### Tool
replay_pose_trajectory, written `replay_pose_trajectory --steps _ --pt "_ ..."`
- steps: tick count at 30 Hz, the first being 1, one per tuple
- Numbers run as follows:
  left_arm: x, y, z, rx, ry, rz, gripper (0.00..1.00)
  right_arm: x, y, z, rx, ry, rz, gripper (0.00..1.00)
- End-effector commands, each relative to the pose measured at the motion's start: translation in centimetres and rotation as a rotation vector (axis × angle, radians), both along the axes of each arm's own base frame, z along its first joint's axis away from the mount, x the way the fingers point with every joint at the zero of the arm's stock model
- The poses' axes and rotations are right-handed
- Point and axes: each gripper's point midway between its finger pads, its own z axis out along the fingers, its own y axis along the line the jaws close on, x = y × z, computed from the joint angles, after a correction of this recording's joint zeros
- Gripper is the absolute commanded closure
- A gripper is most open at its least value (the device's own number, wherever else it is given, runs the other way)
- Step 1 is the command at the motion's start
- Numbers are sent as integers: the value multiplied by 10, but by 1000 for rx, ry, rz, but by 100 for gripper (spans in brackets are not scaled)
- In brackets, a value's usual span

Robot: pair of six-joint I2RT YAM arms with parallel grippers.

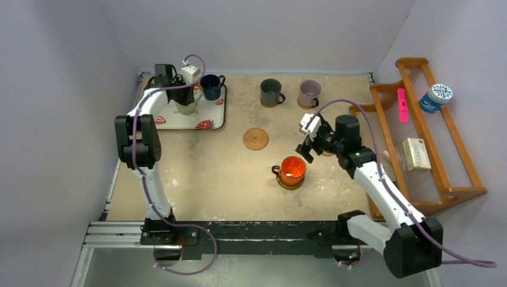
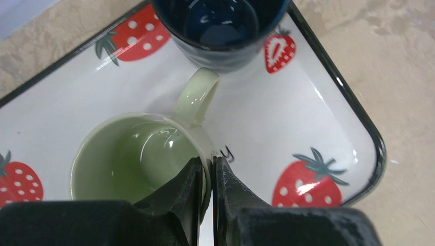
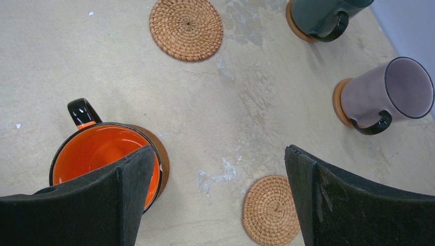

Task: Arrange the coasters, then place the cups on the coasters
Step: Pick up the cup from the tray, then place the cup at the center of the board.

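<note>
On the strawberry-print tray (image 2: 318, 133) my left gripper (image 2: 208, 169) is shut on the rim of the pale green cup (image 2: 133, 159), one finger inside and one outside. The navy cup (image 2: 220, 25) stands just beyond it on the tray. Above the table my right gripper (image 3: 219, 151) hangs open and empty, between the orange cup (image 3: 97, 154) on its dark coaster (image 3: 160, 154) and a bare woven coaster (image 3: 270, 209). Another bare woven coaster (image 1: 256, 139) lies mid-table. The dark green cup (image 1: 271, 92) and the mauve cup (image 1: 309, 92) each stand on a coaster at the back.
A wooden rack (image 1: 454, 179) stands along the right edge, holding a blue-and-white jar (image 1: 435, 97), a pink item (image 1: 403, 104) and a small box (image 1: 417, 153). Walls close in the left, back and right sides.
</note>
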Motion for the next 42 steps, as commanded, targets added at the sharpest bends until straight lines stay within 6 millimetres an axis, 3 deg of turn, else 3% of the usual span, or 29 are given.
replay_pose_trajectory --steps 1,6,14,26,34,42 --pt "-11 -10 61 -5 -147 -83 100 0 7 10 3 -4 53 1" --pt "-38 -19 71 -4 -162 -156 100 8 8 10 -10 20 56 1" --pt "-82 -36 86 -9 -196 -239 100 17 26 32 57 59 112 1" --pt "-178 -98 64 -23 -130 -449 100 26 62 58 116 43 250 1" --pt "-227 -127 38 -17 -64 -535 100 23 105 44 56 103 337 1" --pt "-246 -143 20 9 -39 -567 99 18 130 22 48 131 378 1"
